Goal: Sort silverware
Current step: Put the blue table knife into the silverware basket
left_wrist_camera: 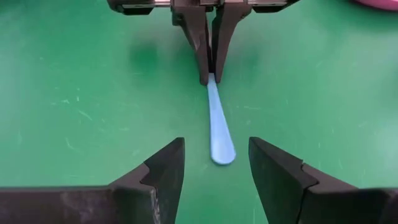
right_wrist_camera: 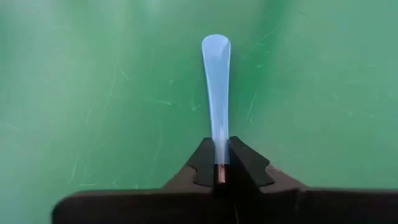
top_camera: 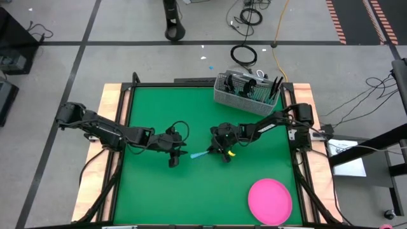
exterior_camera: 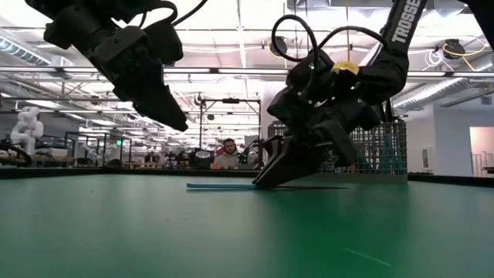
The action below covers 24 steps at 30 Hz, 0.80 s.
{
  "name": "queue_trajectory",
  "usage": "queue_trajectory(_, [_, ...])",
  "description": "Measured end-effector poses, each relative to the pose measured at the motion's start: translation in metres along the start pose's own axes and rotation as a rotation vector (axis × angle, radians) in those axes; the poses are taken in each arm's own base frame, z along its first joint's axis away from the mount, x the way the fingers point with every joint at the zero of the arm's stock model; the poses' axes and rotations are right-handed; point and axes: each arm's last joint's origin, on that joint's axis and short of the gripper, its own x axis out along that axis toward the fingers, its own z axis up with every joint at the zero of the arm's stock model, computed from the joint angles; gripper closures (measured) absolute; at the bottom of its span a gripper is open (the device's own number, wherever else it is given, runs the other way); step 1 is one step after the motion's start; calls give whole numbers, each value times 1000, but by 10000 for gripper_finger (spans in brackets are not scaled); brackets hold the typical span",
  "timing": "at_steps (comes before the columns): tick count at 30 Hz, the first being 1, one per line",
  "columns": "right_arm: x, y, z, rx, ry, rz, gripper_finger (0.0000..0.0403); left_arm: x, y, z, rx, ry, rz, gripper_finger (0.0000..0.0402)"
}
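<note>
One piece of silverware with a light blue handle lies on the green table, near its middle. My right gripper is shut on its narrow end; the head is hidden behind the fingers. My left gripper hangs open above the table, left of the piece. Its two fingers stand on either side of the handle's wide free end without touching it. In the low view the left gripper is well above the handle. My right gripper pinches the narrow end of the blue handle between its two fingers, where a thin metal neck begins. The fingers slant down from the table's right side, in line with the piece. The handle lies level on the table, its wide end pointing left.
A grey wire-mesh caddy holding several dark utensils stands at the far right of the table. A pink round plate lies near the front right corner. Green table surface stretches to the front left.
</note>
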Motion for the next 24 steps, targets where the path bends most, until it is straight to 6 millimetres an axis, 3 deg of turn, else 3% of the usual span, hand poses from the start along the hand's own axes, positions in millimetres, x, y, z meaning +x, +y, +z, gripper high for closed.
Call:
queue_trajectory(10, [-9, 1, 10, 23, -43, -21, 391, 0, -1, 0, 0, 7, -21, 221])
queue_trajectory(24, [-62, 22, 54, -40, -101, -91, 393, -14, -6, 6, 39, -60, -16, 221])
